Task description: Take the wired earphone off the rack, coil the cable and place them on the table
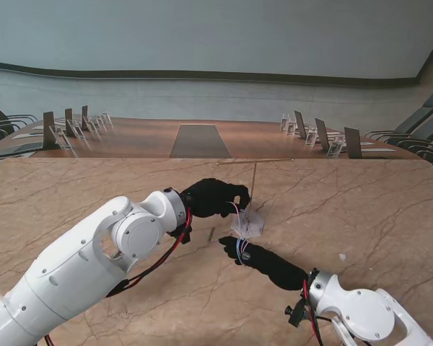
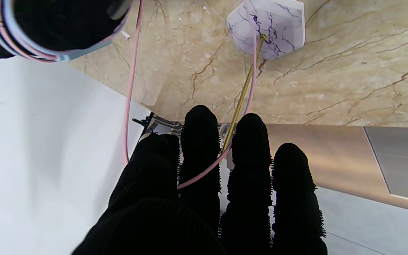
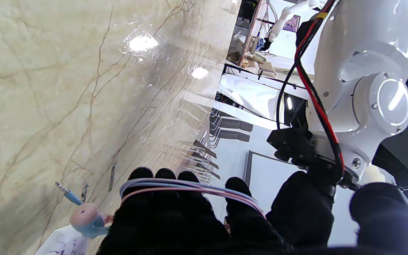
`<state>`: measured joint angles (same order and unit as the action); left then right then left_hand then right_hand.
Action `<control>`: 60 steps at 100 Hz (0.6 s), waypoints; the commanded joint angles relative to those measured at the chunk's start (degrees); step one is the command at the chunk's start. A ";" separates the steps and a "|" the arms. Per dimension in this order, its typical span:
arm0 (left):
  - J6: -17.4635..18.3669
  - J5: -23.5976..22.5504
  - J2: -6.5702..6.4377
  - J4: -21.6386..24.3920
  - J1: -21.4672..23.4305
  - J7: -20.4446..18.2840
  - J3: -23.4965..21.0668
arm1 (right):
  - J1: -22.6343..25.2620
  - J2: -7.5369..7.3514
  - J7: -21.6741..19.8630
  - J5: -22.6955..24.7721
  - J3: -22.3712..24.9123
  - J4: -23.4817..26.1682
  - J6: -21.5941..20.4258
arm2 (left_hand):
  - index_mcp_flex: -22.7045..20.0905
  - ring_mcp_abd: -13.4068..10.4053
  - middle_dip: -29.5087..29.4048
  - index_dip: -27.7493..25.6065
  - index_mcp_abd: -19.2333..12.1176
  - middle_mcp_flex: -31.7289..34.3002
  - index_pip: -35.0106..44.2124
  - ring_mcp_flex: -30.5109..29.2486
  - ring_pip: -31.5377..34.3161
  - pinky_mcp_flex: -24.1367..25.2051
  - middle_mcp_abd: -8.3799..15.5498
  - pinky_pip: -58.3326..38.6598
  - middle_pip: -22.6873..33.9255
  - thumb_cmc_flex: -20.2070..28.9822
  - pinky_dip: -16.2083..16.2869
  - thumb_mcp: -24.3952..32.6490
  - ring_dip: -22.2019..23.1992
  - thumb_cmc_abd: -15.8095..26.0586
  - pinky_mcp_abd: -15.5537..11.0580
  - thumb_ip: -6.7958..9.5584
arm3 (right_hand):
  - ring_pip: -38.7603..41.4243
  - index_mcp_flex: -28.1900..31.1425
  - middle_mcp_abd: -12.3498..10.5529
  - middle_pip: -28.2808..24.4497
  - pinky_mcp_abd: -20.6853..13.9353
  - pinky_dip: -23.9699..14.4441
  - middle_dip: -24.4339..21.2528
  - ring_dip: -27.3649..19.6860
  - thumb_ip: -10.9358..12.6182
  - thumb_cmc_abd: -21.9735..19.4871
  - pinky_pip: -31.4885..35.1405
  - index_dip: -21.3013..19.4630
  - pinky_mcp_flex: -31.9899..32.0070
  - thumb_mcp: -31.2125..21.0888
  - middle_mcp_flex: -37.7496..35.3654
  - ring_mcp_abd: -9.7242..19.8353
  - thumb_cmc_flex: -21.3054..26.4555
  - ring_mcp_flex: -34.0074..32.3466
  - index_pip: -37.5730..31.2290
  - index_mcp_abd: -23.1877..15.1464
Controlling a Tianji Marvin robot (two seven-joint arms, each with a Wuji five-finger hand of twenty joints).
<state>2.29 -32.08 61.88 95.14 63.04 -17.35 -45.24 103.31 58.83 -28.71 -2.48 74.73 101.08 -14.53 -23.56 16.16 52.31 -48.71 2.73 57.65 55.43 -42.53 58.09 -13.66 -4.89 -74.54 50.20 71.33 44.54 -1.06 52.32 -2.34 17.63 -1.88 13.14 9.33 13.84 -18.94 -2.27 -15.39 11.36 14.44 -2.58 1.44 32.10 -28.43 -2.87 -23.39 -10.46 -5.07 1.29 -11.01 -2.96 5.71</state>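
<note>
We note the left robot hand (image 1: 215, 197), black-gloved, reaching in from the left over the marble surface (image 1: 361, 209), just beside the rack (image 1: 251, 205). In its wrist view the fingers (image 2: 200, 141) lie extended side by side, and a pink run of the earphone cable (image 2: 204, 173) passes between them, crossing behind two of them. We take this as the fingers pinching the cable, though the contact itself is hidden by the glove. The rack's thin brass pole stands upright from a white, purple-veined marble base (image 2: 267, 28); the cable runs along the pole toward the base.

To the right and nearer to us, the right robot hand (image 1: 263, 261) lies low over the surface, fingertips pointing left, past the front of the rack base. Several turns of pink and pale-blue cable are wrapped around its fingers (image 3: 165, 205), so this hand carries the coil. The fingers are curled loosely rather than clenched. The wrist view also shows a pink and blue earbud (image 3: 85, 219) hanging just beside the hand, and the blue-sleeved jack plug (image 3: 67, 193) hanging in the air nearby.

A strand links the coil to the left robot hand.

We read no brand, label or writing on any item.
</note>
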 commanded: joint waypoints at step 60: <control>2.20 0.48 -0.68 4.75 3.27 -1.41 -2.68 | 0.15 1.38 4.16 1.66 1.50 -2.34 1.92 | -1.02 -0.07 -0.52 0.93 -0.61 6.11 -1.15 -5.43 1.81 -3.89 1.07 -2.70 0.21 2.64 -0.90 0.11 -1.25 0.25 1.39 -1.92 | -1.54 -0.06 -0.42 7.10 -0.12 -1.19 -3.28 -0.03 -2.11 -0.36 -4.45 18.84 1.73 -0.24 1.16 0.36 -2.96 3.60 6.16 2.75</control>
<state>4.22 -31.86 61.19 98.69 65.50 -18.67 -47.75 103.27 59.87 -24.93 -1.08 76.12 99.13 -13.09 -24.05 16.16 52.31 -48.08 2.73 61.70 55.43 -46.86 58.73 -17.25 -4.38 -74.68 50.18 71.33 43.97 -1.10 51.69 -2.39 17.74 -1.88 12.07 9.32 13.84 -13.76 -2.33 -15.38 9.29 14.45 -2.58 1.44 29.25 -12.35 -1.88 -23.39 -10.29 -5.04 1.29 -9.34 1.83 8.70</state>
